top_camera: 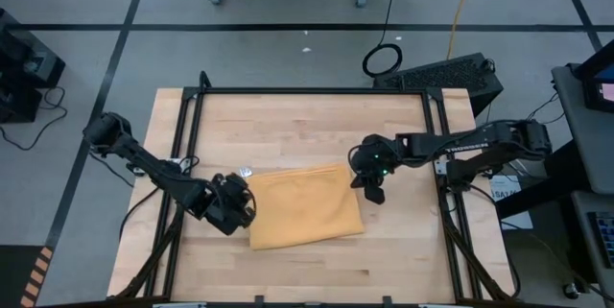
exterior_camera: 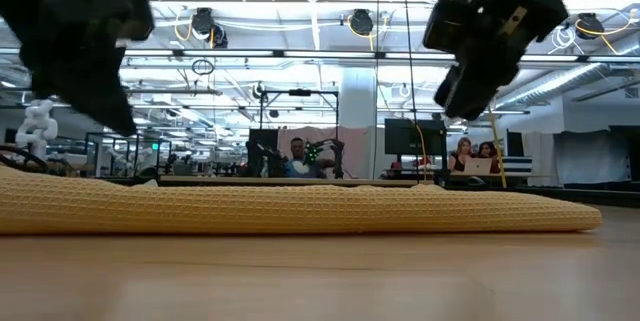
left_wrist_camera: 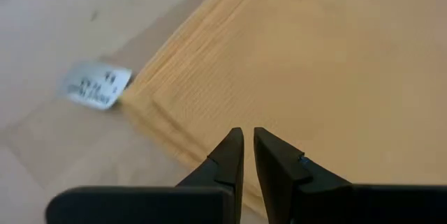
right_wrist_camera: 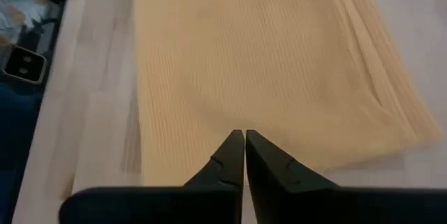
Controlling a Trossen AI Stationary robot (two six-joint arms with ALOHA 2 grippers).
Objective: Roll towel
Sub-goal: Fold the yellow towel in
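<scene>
The mustard-yellow towel [top_camera: 305,207] lies folded flat on the wooden table, and its small white tag [left_wrist_camera: 96,86] rests on the wood by its far left corner. My left gripper [top_camera: 246,204] is shut and hovers over the towel's left edge [left_wrist_camera: 174,140]. My right gripper [top_camera: 370,189] is shut and hovers by the towel's far right corner, looking along the cloth [right_wrist_camera: 265,63]. In the low view both grippers [exterior_camera: 115,111] [exterior_camera: 458,101] hang clear above the towel [exterior_camera: 300,209].
A black frame [top_camera: 317,90] runs along the table's far edge and down both sides. Bare wood [top_camera: 307,130] lies between the towel and the far rail. People sit in the room beyond the table [exterior_camera: 296,157].
</scene>
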